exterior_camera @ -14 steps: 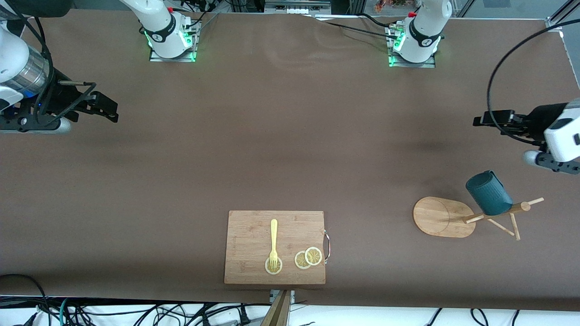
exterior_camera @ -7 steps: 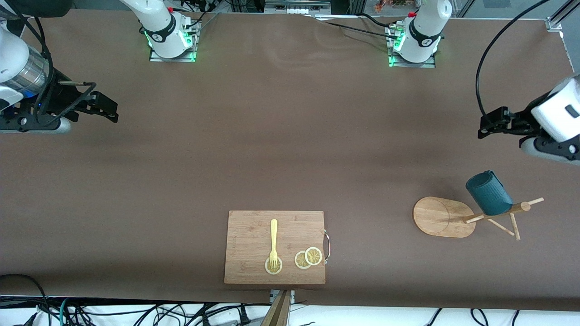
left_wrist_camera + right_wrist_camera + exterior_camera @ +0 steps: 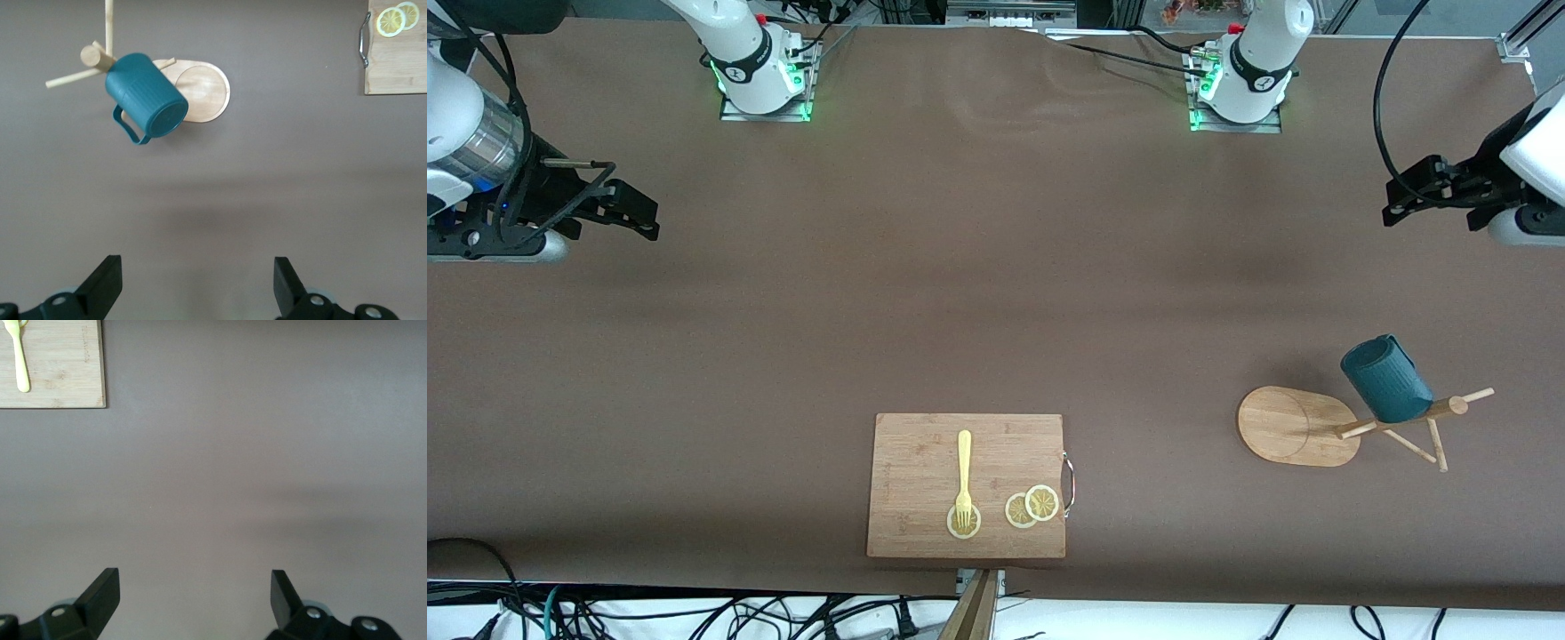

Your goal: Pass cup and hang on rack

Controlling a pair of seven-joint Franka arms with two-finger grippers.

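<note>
With its handle free of the pegs, the cup [image 3: 1386, 378] sits tilted on the rack [image 3: 1325, 427], its dark teal ribbed body leaning away from the post and its closed bottom turned up toward my left wrist camera, where the handle loop shows at its side [image 3: 145, 99]. The rack stands toward my left arm's end of the table, its flat oval base [image 3: 203, 92] bare, thin dowels branching off the top of the post. My left gripper [image 3: 1423, 189] hangs in the air over bare tabletop at that same end, well apart from the cup; its fingers [image 3: 107, 283] are spread wide with nothing between them. My right gripper [image 3: 627, 211] waits over the table at the right arm's end, its fingers [image 3: 103, 590] likewise spread wide and empty. Near the front camera's edge, about midway along the table, lies a rectangular wooden cutting board [image 3: 925, 462] with a metal handle on the side toward the rack. On it rest a yellow fork [image 3: 963, 476], its tines over one lemon slice [image 3: 963, 523], and two more overlapping lemon slices [image 3: 1032, 506] beside it. A brown table [image 3: 960, 293] carries everything.
</note>
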